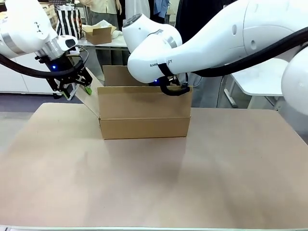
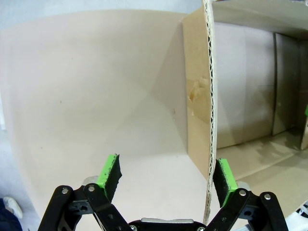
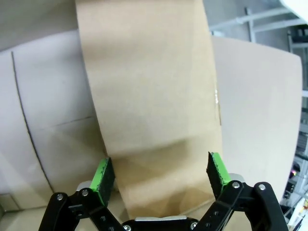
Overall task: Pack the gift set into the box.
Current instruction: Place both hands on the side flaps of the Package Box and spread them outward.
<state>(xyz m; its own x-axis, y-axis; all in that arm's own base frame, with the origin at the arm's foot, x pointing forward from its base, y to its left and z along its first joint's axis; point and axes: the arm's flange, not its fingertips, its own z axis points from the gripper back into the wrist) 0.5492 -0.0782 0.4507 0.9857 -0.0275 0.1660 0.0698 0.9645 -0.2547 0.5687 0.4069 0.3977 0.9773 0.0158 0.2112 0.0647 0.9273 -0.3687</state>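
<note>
Box (image 1: 144, 120) sits on the table (image 1: 154, 183) between the two grippers with its flaps up. The bit of its inside I can see is bare cardboard. My read: this step is getting the flaps out of the way so the gift set can drop in.

To do that well, I'd centre the left flap (image 2: 196, 72) in the jaws before closing, then ease it outward slowly. Corrugated creases easily, and a light box will probably slide if yanked. The right wrist likely needs turning so its fingers straddle an edge instead of facing the board.

Left gripper (image 2: 166, 175): jaws wide apart, gripping nothing. The left flap runs edge-on up between its fingers, well off one pad and right against the other pad (image 2: 224, 174). Can't tell if it actually touches.

Right gripper (image 3: 160, 175): also spread wide and empty. The right flap (image 3: 149, 86) lies face-on straight ahead of it, roughly spanning the gap between the fingers. Contact, can't tell.
</note>
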